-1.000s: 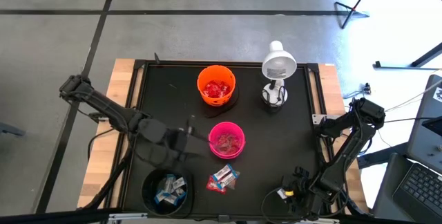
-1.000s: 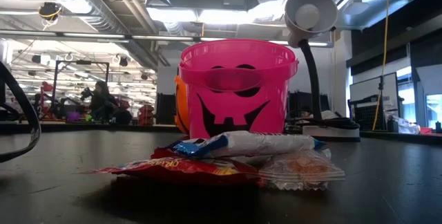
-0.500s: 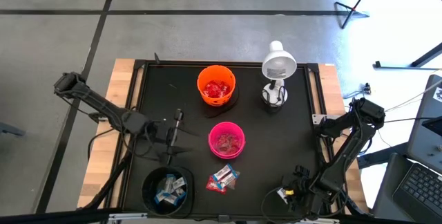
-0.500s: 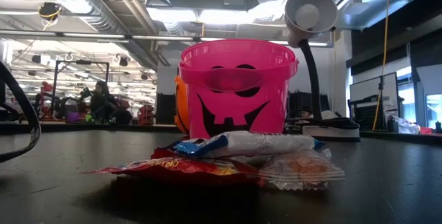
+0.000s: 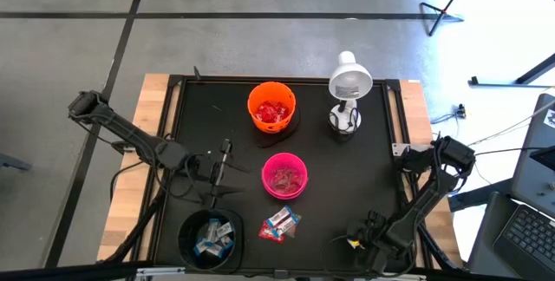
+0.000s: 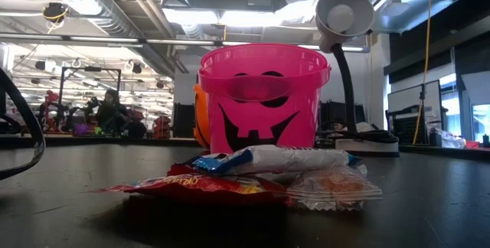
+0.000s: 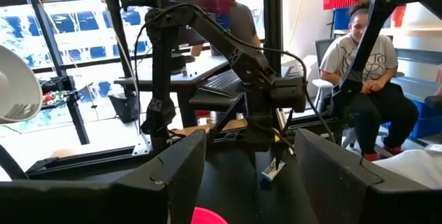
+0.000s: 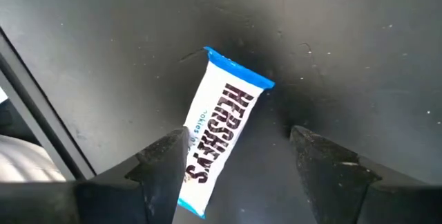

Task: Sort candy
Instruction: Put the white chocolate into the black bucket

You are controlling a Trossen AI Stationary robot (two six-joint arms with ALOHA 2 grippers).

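Down at the bench's (image 5: 381,142) near right corner, my right gripper (image 8: 231,156) hung jaws open over a blue-and-white candy bar (image 8: 221,141). My left gripper (image 5: 223,153) waited, jaws open and empty, beside the pink bowl (image 5: 284,175).

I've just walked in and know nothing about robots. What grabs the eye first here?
Three bowls stand out on the black table: an orange bowl at the back, a pink bowl with a jack-o'-lantern grin mid-table, and a black bowl at the front left. A small pile of candy lies before the pink one, and the right gripper hangs open over a blue-and-white bar.
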